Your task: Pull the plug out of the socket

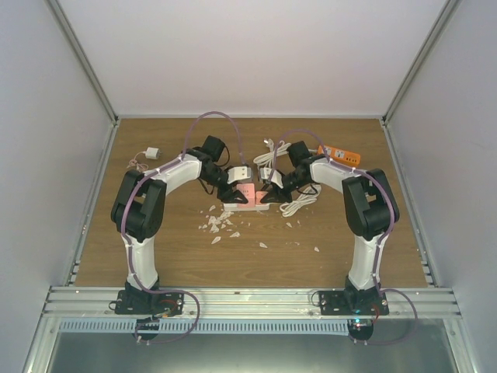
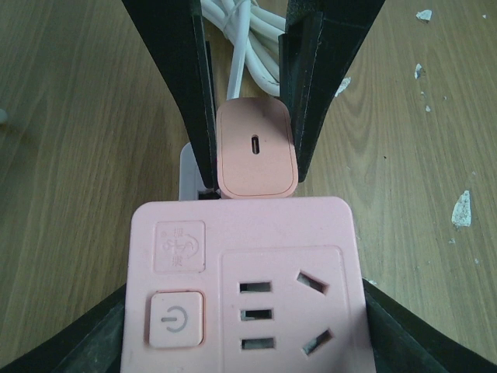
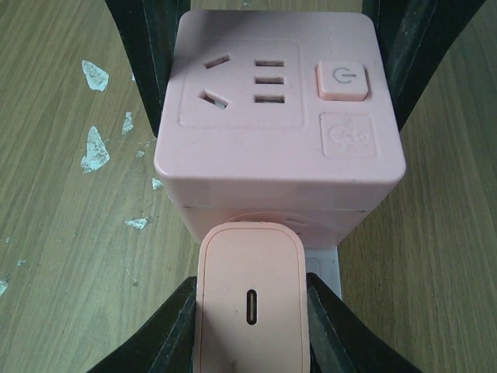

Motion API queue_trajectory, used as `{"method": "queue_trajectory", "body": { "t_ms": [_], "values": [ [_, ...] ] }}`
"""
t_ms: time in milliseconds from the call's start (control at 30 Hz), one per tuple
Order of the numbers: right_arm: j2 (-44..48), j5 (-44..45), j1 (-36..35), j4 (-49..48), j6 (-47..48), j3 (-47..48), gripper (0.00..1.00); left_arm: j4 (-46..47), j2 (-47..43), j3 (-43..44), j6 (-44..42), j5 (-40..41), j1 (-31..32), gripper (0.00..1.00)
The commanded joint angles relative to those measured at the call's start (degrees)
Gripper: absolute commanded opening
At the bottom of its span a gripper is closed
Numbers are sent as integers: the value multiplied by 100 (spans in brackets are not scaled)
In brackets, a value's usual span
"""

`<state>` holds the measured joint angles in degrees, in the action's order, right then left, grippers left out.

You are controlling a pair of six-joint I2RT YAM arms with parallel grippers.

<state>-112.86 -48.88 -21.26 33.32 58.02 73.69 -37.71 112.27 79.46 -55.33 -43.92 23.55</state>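
Observation:
A pink cube socket (image 1: 245,194) sits mid-table with a power button and empty slots on top (image 2: 245,287); it also shows in the right wrist view (image 3: 279,101). A pink plug (image 2: 256,148) with a small slot in its face sits against the cube's side, seemingly still seated (image 3: 250,303). My left gripper (image 2: 247,330) is shut on the cube from both sides (image 1: 231,194). My right gripper (image 3: 250,342) is shut on the plug (image 1: 272,196). Its black fingers (image 2: 314,70) flank the plug in the left wrist view.
A white base piece (image 3: 324,268) shows under the cube. A bundled white cable (image 1: 299,203) lies behind the plug. An orange device (image 1: 340,155) lies at the back right, a small white adapter (image 1: 151,154) at the back left. White chips (image 1: 217,225) litter the wood.

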Motion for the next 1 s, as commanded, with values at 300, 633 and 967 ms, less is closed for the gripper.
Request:
{"method": "queue_trajectory", "body": {
  "t_ms": [300, 633, 967],
  "values": [
    [-207, -37, -60, 129, -27, 316, 8, 661, -572, -468, -362, 44, 185, 43],
    [65, -684, -10, 143, -173, 524, 7, 359, -422, -694, -437, 411, 188, 36],
    [328, -883, 81, -103, -127, 276, 5, -33, -95, -366, -153, 461, 185, 35]
  ]
}}
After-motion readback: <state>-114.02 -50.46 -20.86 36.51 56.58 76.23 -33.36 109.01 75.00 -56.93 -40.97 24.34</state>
